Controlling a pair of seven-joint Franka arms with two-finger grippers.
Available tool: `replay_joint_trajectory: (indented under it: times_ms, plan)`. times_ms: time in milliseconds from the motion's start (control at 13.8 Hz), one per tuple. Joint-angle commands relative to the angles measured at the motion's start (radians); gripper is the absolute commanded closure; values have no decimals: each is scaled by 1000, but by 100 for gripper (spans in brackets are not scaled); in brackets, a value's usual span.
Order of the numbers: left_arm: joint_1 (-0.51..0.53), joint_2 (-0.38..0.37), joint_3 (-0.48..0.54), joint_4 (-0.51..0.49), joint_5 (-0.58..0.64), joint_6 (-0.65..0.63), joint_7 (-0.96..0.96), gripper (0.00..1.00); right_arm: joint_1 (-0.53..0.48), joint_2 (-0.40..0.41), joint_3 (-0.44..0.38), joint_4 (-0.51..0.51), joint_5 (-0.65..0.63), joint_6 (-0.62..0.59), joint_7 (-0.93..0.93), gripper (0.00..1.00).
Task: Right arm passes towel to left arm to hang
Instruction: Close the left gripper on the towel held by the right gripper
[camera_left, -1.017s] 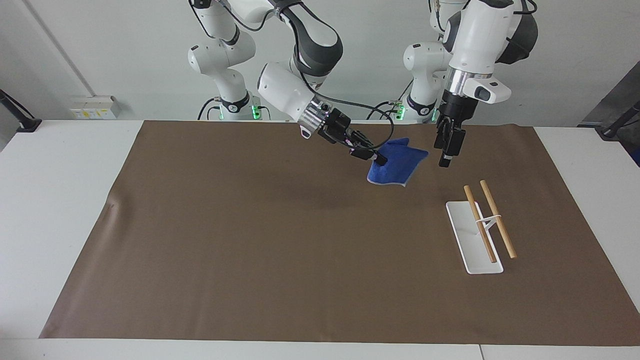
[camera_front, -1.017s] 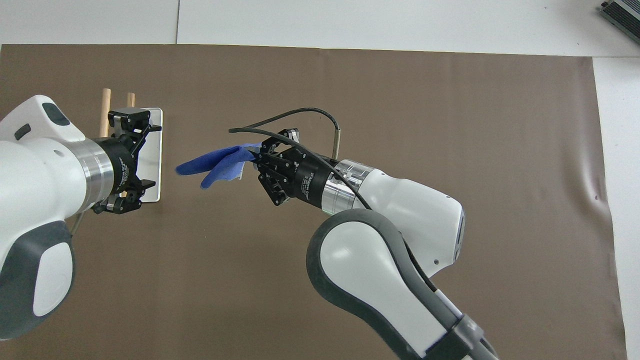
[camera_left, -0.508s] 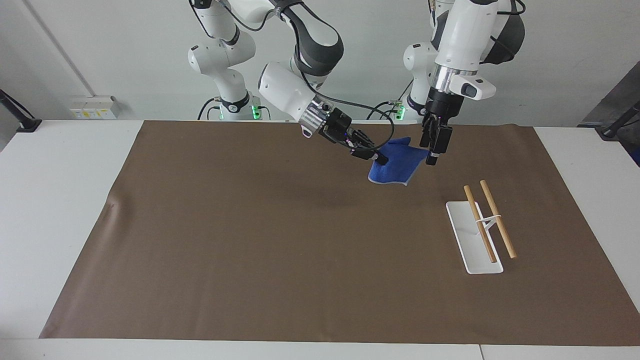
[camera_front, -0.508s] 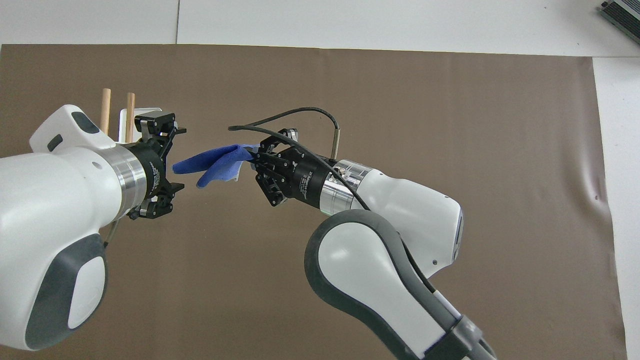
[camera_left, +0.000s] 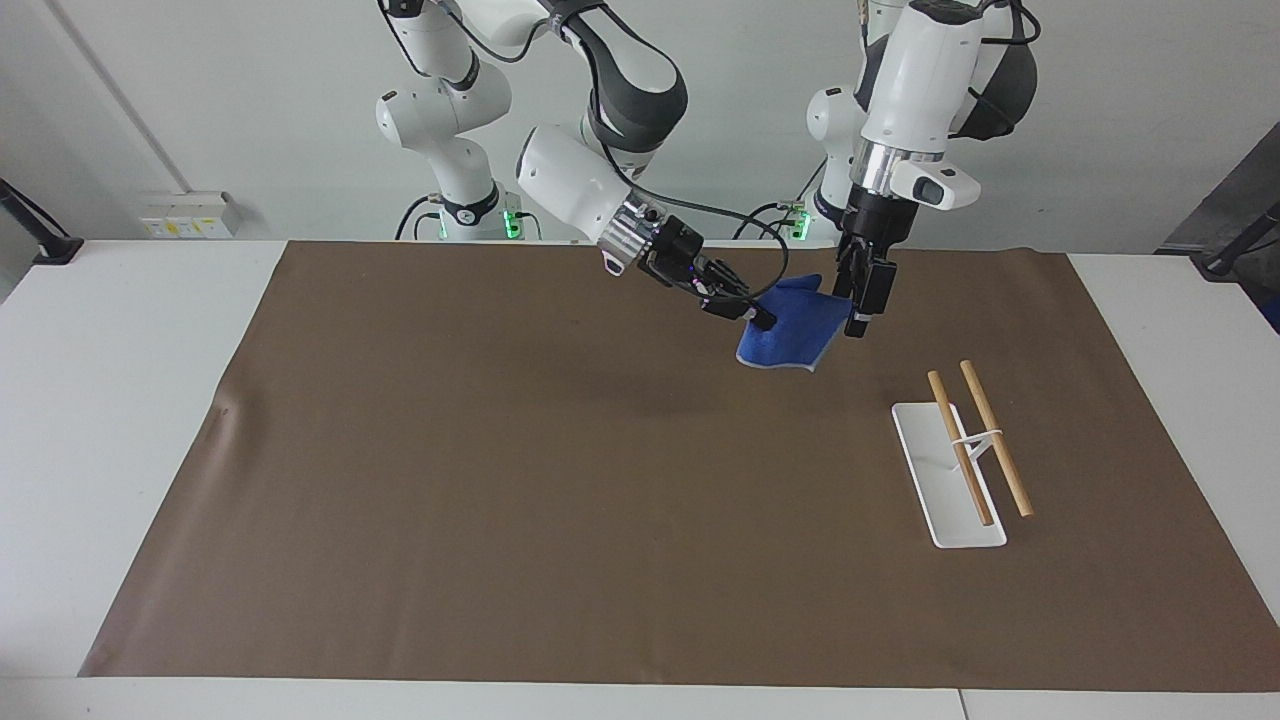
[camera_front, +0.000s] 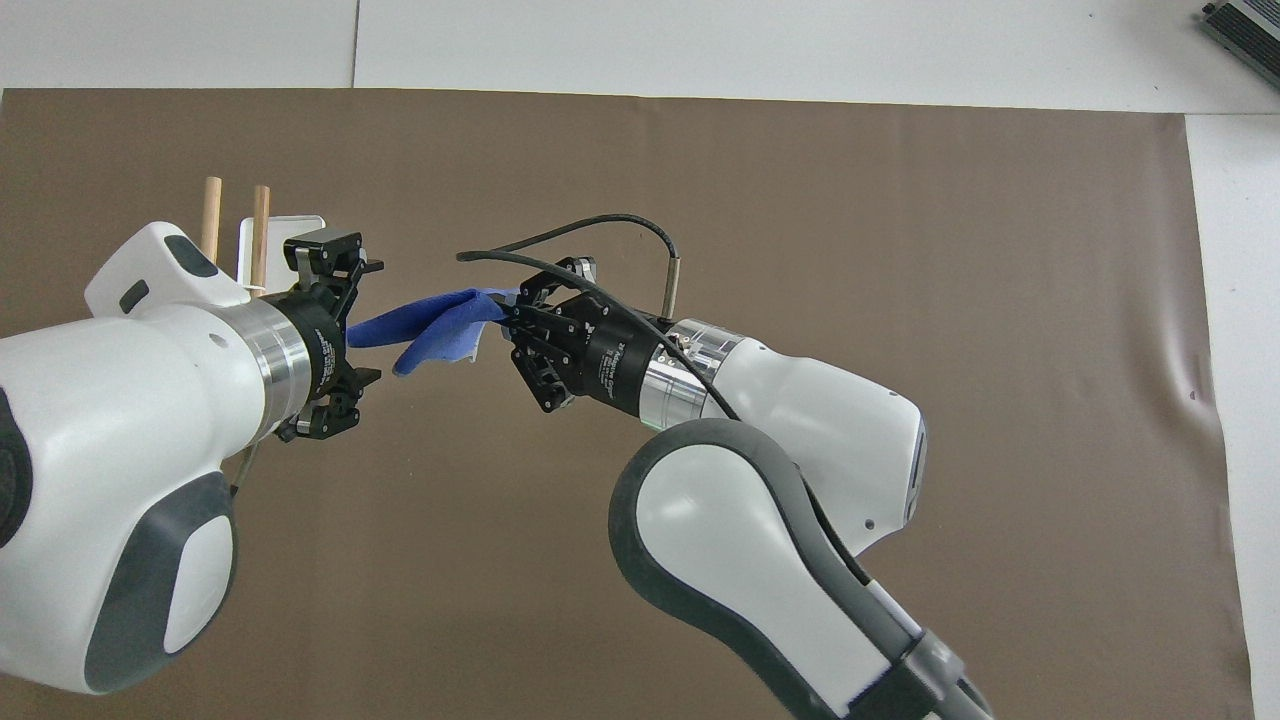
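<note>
My right gripper (camera_left: 760, 319) is shut on one end of the blue towel (camera_left: 797, 327) and holds it up in the air over the brown mat. The towel hangs out sideways from it toward the left arm's end of the table. My left gripper (camera_left: 858, 322) points down, its fingers open on either side of the towel's free end. In the overhead view the towel (camera_front: 440, 325) stretches between my right gripper (camera_front: 506, 320) and my left gripper (camera_front: 358, 330).
A white rack base (camera_left: 940, 490) with two wooden rods (camera_left: 995, 440) stands on the brown mat (camera_left: 500, 480) toward the left arm's end, farther from the robots than the towel. In the overhead view my left arm hides most of the rack (camera_front: 262, 225).
My left gripper has moved from beside the rack toward the towel, and its fingers now straddle the towel's free end. My right gripper has kept its hold and barely moved.
</note>
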Motion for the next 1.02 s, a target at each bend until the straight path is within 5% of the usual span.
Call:
replay_joint_trajectory:
  times_ms: [0,799,944]
  plan:
    - [-8,-16,4,-32,-18,32,-9,4,-2,9,3,15,16,2,7,100]
    - [-8,-17,0,-32,-18,20,18,100,14,9,5,17,16,13,0,100]
    - [-8,-17,0,-32,-18,20,36,100,14,9,5,17,15,13,0,100]
